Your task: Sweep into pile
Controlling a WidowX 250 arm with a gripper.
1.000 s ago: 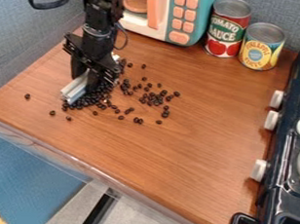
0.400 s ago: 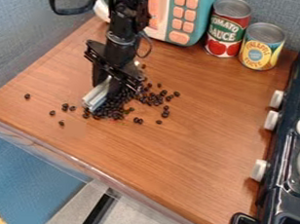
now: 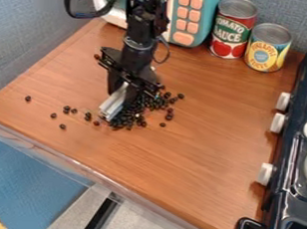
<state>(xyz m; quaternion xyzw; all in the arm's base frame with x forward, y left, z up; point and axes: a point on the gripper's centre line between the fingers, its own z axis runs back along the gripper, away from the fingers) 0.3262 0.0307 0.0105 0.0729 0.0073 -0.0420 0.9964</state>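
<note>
Clamped on a pale, ridged sweeping piece (image 3: 112,105), the gripper (image 3: 123,92) has travelled rightward across the view over the last second, its load of dark beans (image 3: 134,110) gathered along the right side of the piece. Those beans lie on the wooden table (image 3: 179,158), mostly in one dense heap that now touches the looser cluster (image 3: 160,101), which stood apart from it a second ago; the pair of beans just below that cluster has been taken in too. So two groups are becoming one, and the sweep seems to be well past its middle. Behind the piece, though, a thin trail of stray beans (image 3: 66,109) is left on the swept side, with one lone bean (image 3: 28,98) well apart at the far left, unmoved. A few more sit just beyond the heap's right edge, within easy reach of this stroke. The trail probably calls for another pass from the left, kept low and slow, since round beans could roll off or slip under the edge.
</note>
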